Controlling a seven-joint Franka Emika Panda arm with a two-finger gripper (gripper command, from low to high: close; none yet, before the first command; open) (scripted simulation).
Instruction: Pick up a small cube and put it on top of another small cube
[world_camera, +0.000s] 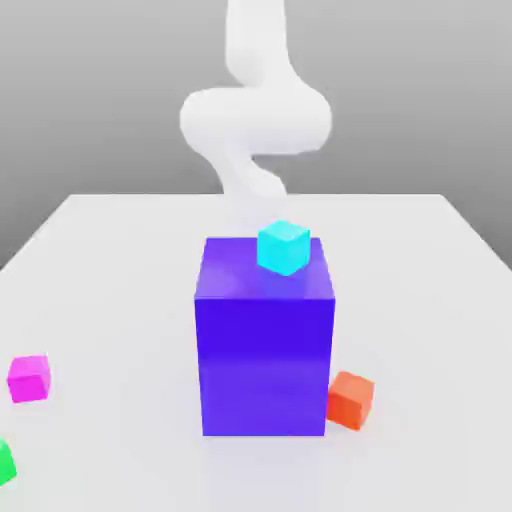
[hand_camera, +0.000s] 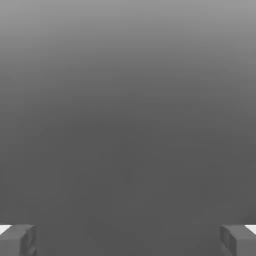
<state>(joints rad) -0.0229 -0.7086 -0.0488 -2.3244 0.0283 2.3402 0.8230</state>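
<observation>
The small magenta-pink cube lies on the white table near the front, at the exterior view's left. A cyan small cube rests on top of the big blue-violet block. An orange-red small cube sits on the table against the block's lower corner on the exterior view's right. My white arm curls down behind the block, far from the magenta cube. In the hand view my gripper is open, its grey fingertips wide apart, with nothing between them and plain grey beyond.
A green cube is cut off by the edge at the front of the exterior view's left. The tall block stands mid-table between the arm and the front cubes. Bare table surrounds the magenta cube.
</observation>
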